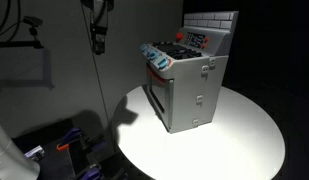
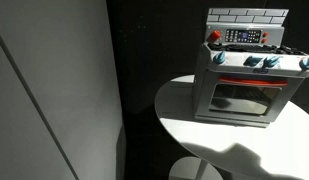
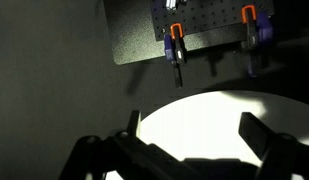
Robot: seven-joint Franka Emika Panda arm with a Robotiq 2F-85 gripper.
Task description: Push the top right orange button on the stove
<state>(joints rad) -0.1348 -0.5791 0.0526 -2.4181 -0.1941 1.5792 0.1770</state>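
Observation:
The grey toy stove (image 1: 189,85) stands on a round white table (image 1: 244,135), and both exterior views show it (image 2: 244,85). It has a front oven door, a dark top with blue knobs along the front and a brick-patterned back panel. An orange-red button (image 2: 215,37) shows at the left end of its top panel. My gripper (image 1: 97,40) hangs high in the air, well off to the side of the stove. In the wrist view the gripper (image 3: 194,130) is open and empty over the bright table (image 3: 204,115). The stove is out of the wrist view.
A black pegboard (image 3: 209,25) with orange clamps (image 3: 176,42) stands beyond the table's edge in the wrist view. Dark gear is clamped to the bench beside the table. A tall grey panel (image 2: 54,90) stands beside the table.

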